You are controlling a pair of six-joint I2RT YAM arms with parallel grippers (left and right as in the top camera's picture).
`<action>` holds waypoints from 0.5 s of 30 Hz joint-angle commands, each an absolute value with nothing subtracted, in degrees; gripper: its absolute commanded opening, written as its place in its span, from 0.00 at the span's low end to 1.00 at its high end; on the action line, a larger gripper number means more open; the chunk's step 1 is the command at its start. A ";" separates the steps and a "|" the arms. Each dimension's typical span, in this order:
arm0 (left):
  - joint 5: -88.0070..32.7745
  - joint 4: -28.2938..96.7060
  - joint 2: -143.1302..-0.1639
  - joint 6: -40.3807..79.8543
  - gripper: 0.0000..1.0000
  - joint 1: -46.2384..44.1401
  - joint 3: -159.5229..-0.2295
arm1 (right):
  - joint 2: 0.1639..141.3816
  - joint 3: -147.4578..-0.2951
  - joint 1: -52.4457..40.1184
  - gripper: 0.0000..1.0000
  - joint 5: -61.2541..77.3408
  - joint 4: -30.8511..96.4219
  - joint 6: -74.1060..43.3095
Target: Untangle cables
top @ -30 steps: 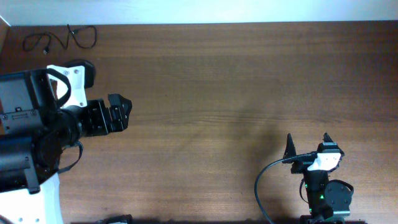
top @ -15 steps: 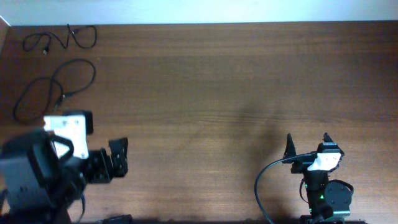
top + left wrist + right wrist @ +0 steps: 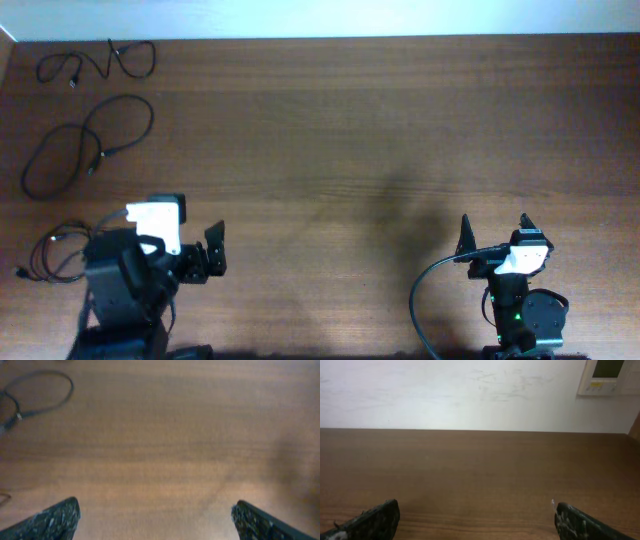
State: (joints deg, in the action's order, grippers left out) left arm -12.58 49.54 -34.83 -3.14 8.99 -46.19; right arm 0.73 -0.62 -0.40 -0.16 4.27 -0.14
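Observation:
Three thin black cables lie apart at the table's left side. One small cable is at the far left corner. A bigger loop lies in front of it and also shows in the left wrist view. A third loose bundle lies at the left edge, beside my left arm. My left gripper is open and empty over bare wood, to the right of the cables. My right gripper is open and empty at the front right, far from them.
The wooden table ends at a white wall at the back. A thick black arm cable curves beside the right arm's base. A wall panel is at the far right.
My left arm has drawn back from the far left to the front left, which uncovered the big loop and the third bundle. The right arm has not moved.

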 commanded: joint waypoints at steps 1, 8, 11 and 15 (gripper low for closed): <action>-12.75 41.17 -28.51 -3.99 0.99 8.78 -36.62 | 0.21 -0.32 -0.36 0.98 -0.49 4.71 -0.21; -20.05 17.80 -19.16 -4.01 0.99 8.71 -18.31 | 0.21 -0.32 -0.36 0.98 -0.49 4.71 -0.19; -20.78 6.39 -15.90 -4.01 0.99 5.98 -11.31 | 0.21 -0.32 -0.36 0.98 -0.49 4.71 -0.21; -12.49 1.02 -11.99 -3.99 0.99 0.32 -5.65 | 0.21 -0.32 -0.36 0.98 -0.49 4.71 -0.21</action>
